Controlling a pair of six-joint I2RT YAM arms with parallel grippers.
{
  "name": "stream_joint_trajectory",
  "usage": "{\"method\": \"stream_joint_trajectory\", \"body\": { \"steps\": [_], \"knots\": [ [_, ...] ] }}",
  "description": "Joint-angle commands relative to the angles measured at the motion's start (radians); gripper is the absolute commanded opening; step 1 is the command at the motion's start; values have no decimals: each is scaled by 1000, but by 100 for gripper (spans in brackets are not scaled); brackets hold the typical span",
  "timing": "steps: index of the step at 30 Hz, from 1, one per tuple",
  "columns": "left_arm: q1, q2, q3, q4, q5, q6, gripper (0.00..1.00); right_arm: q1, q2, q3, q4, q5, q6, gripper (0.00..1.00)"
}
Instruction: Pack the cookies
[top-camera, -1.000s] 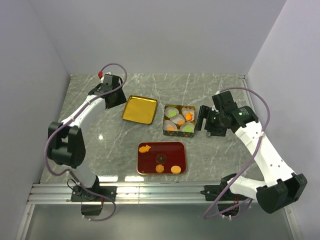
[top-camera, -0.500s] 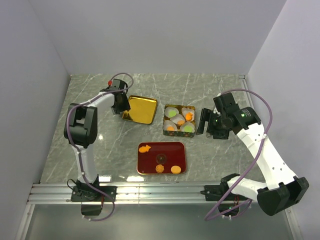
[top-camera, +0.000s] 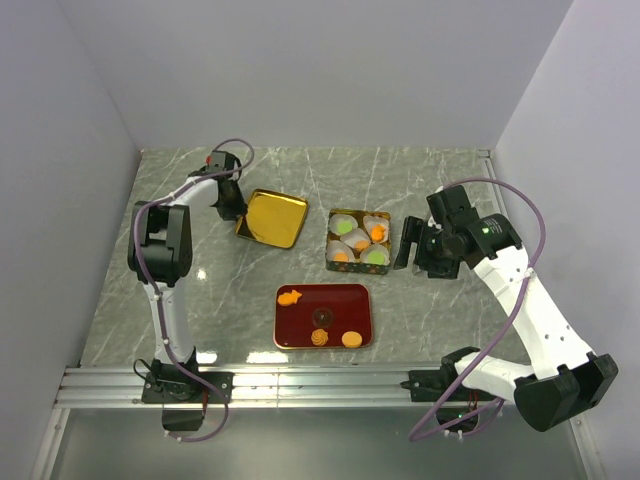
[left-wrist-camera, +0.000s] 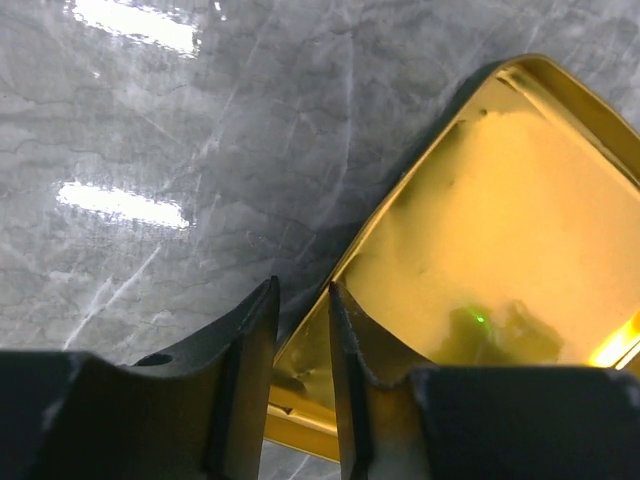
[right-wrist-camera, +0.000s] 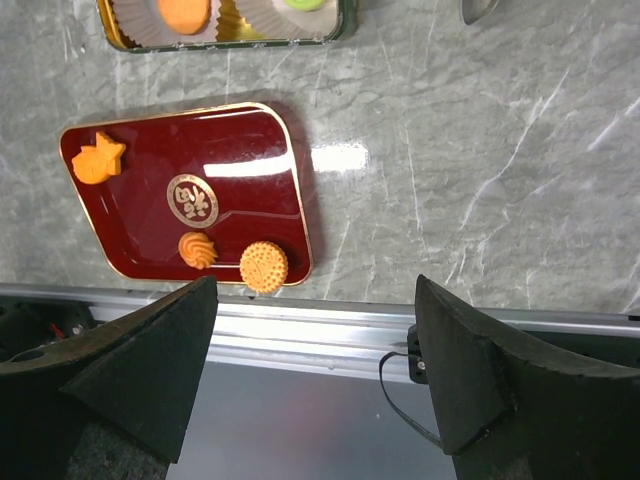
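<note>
Three cookies lie on the red tray (top-camera: 340, 300): an orange fish (top-camera: 289, 297) (right-wrist-camera: 97, 160), an orange swirl (top-camera: 318, 338) (right-wrist-camera: 198, 250) and an orange dotted round (top-camera: 351, 339) (right-wrist-camera: 264, 267). More green and orange cookies sit in white paper cups in the tin (top-camera: 329, 240). My left gripper (top-camera: 232, 205) (left-wrist-camera: 303, 290) is narrowed onto the rim of the gold lid (top-camera: 272, 220) (left-wrist-camera: 500, 230), one finger inside and one outside. My right gripper (top-camera: 404, 243) (right-wrist-camera: 315, 290) hangs wide open and empty just right of the tin.
The tin's near edge (right-wrist-camera: 225, 42) shows at the top of the right wrist view, with the red tray (right-wrist-camera: 240, 160) below it. An aluminium rail (top-camera: 320, 385) runs along the table's front edge. Grey walls close in the left, right and back.
My left gripper has swung to the lid's left edge and closed on its rim. The lid has shifted a little leftward with it. The right arm has barely moved.
</note>
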Motion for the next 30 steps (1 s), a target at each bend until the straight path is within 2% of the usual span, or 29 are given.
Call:
{"method": "stream_joint_trajectory", "body": {
  "steps": [1,5,8,9,13,19,23,30],
  "knots": [
    [-4,21,7,-11,57,46,34,5,-16,5,-3,21,11,86],
    [-4,24,-27,7,97,52,32,5,-8,0,6,7,8,86],
    [-4,20,-50,14,110,50,23,5,-1,0,12,-4,5,86],
    [-2,15,-56,12,119,53,14,6,2,3,12,-5,3,86],
    [-2,-25,-52,-8,108,49,1,5,18,28,6,-5,-9,86],
    [-2,-123,11,-38,90,-5,0,6,73,126,-2,-19,-33,86],
    [-2,-205,66,-49,99,-49,1,5,162,289,-22,-74,-43,86],
    [-10,-416,30,-34,169,-60,0,5,338,566,23,-329,-27,86]
  ]
}}
